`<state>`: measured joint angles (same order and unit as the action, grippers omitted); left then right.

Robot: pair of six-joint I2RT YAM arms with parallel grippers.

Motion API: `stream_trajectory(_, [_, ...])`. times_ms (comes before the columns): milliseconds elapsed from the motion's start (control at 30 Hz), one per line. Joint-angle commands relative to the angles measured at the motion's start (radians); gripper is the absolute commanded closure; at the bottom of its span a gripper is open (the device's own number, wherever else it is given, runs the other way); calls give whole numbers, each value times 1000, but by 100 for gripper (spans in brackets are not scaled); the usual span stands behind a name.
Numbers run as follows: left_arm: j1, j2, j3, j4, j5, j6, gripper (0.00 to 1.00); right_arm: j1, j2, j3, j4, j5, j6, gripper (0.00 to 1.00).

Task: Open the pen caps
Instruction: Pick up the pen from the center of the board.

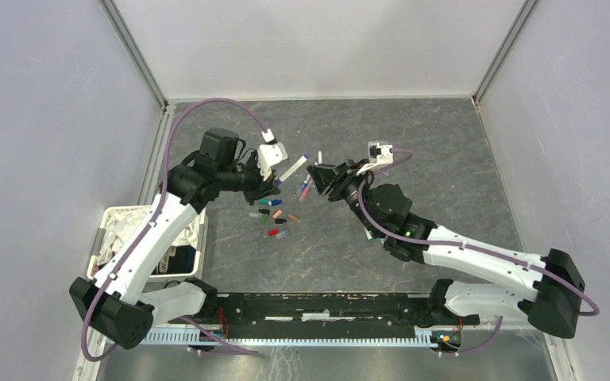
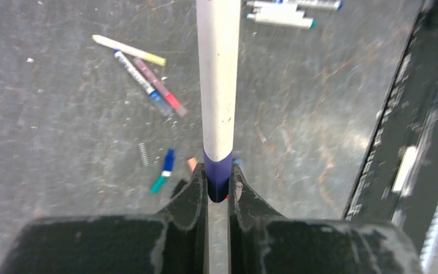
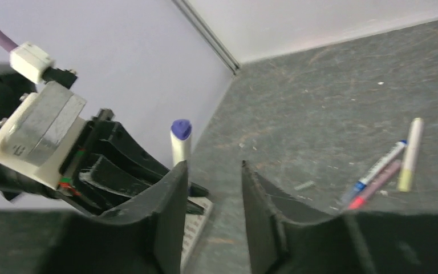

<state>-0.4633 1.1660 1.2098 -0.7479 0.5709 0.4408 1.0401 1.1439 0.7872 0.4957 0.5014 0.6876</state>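
Pale walls close in a mottled grey bench point(image 1: 413, 143), with a white basket point(image 1: 123, 209) at its left edge beside the left arm. Both arms reach toward the middle of the bench and meet nose to nose above it. The left hand point(image 2: 218, 176) is clamped tight on the dark blue end of a pen point(image 2: 218, 85), whose white barrel runs straight out from between the fingers and points toward the right arm. From the right wrist view the far end of that barrel shows a rounded blue tip. The right hand point(image 3: 214, 171) is partly open and grips nothing. The blue tip stands just beyond the inner edge of one of its fingers point(image 3: 168, 211). Whether the tip lies inside the gap I cannot tell. On the bench below the two hands lie loose caps point(image 1: 270, 202) in blue, green, red, pink and orange, scattered close together, each apart from any barrel. Three other pens point(image 2: 140, 77) lie side by side near them, one with a yellow tip, one blue and one red, and at least three more lie at the top edge of the left wrist view. A small metal spring point(image 2: 144, 153) rests on the bench near a short blue and green piece point(image 2: 163, 170).
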Motion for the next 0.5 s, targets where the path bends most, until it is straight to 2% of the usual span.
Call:
stream_trajectory(0, [0,-56,-35,-156,-144,432,98,-57,-96,70,-239,-145,-47,49])
stream_trajectory(67, [-1,-67,-58,-227,-223,579,98,-123,-112,112,-346,-252,-53,42])
stream_trajectory(200, [-7,-140,-121,-357,-340,902,98,-307,-29,224,-516,-667,-31,39])
stream_trajectory(333, [-22,-220,-150,-404,-377,1159,98,-332,143,318,-567,-1046,-23,38])
stream_trajectory(467, [-63,-239,-132,-406,-381,1225,98,-268,255,379,-622,-1110,-52,36])
